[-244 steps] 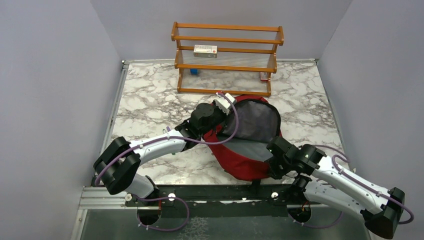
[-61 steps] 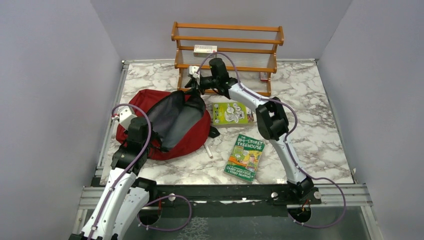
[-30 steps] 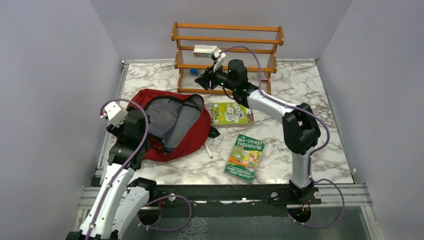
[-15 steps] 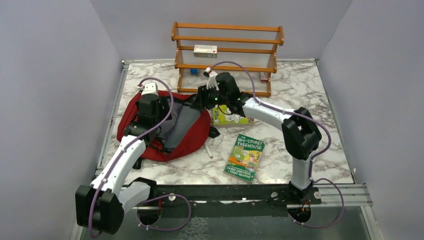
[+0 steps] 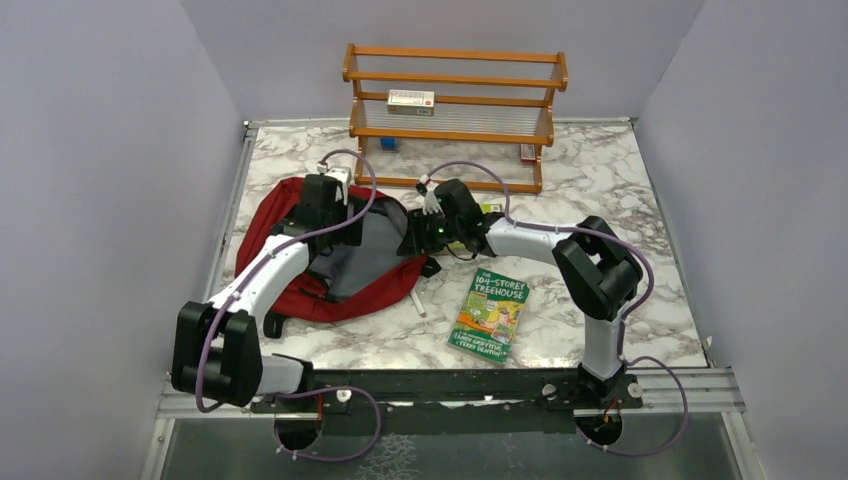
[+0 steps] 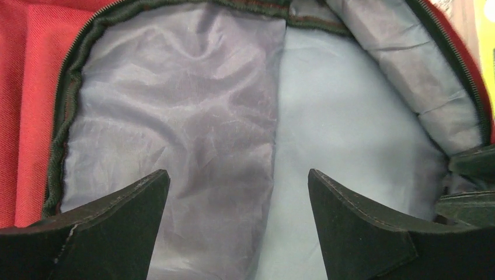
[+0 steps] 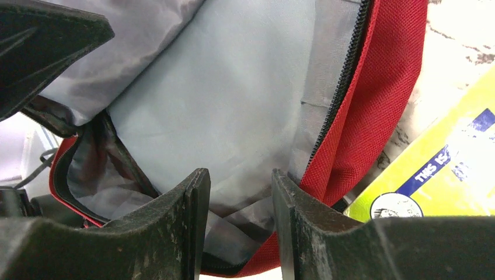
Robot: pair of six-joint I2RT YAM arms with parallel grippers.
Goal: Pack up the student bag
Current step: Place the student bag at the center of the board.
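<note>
The student bag (image 5: 300, 292) lies on the left half of the table, dark red, unzipped, its grey lining (image 6: 192, 105) showing. My left gripper (image 5: 338, 218) hangs over the opening, open wide with nothing between its fingers (image 6: 117, 216). My right gripper (image 5: 413, 240) is at the bag's right rim (image 7: 373, 105), open part way. Lining and the zipper edge show past its gap, and nothing is pinched. A green book (image 5: 490, 312) lies to the right of the bag. A yellow-green book (image 7: 449, 169) lies beside the rim, mostly under the right arm.
A wooden shelf (image 5: 455, 112) stands at the back with a small box (image 5: 411, 99) on its middle level. A white stick (image 5: 416, 300) lies by the bag's near right edge. The left gripper's finger (image 7: 46, 41) shows in the right wrist view.
The left arm swung from the bag's left side to over its opening and its jaws widened. The right arm came back from the shelf down to the bag's right rim.
</note>
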